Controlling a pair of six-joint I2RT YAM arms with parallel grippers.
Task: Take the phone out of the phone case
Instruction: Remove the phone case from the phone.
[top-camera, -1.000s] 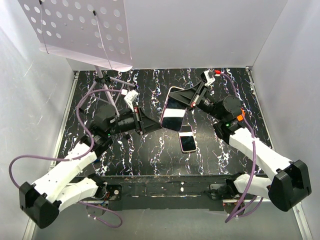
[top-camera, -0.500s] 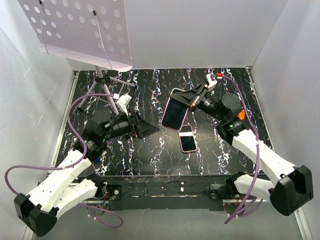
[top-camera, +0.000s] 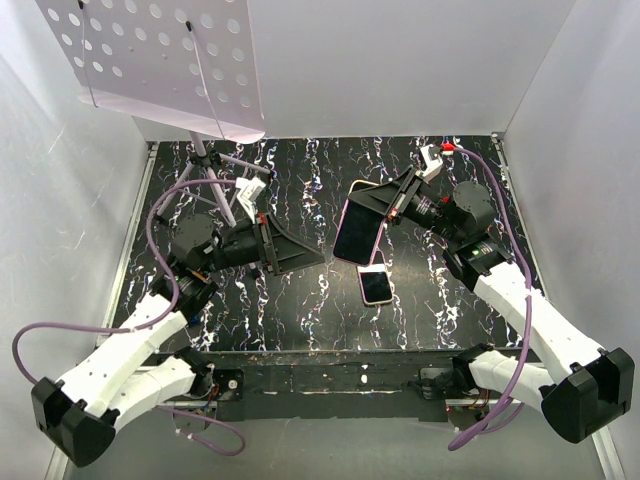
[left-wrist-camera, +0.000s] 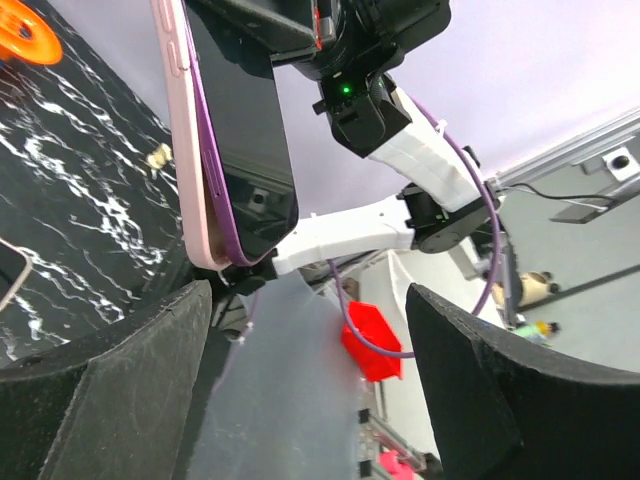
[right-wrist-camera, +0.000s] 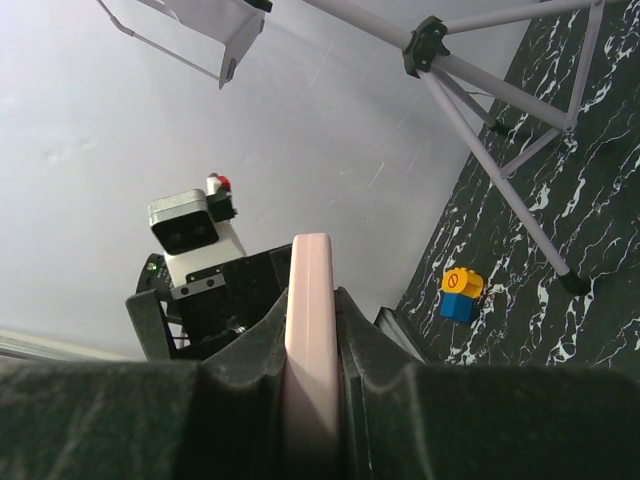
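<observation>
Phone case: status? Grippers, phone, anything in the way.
Left gripper open, off the case. Right gripper shut on phone case, held clear of the table. Phone not yet out. Second phone lying on table close by.

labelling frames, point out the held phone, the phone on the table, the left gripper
held phone (top-camera: 358, 230), top view, screen centre
phone on the table (top-camera: 376, 285), top view, screen centre
left gripper (top-camera: 308, 257), top view, between fingertips

The pink phone case (left-wrist-camera: 178, 130) is held clear of the worktop, pinched at its upper edge by the right hand (top-camera: 388, 203) and kept roughly flat, screen up. The phone (left-wrist-camera: 245, 130) sits inside it, its dark glossy face showing, with a thin purple line along the case's rim.
</observation>
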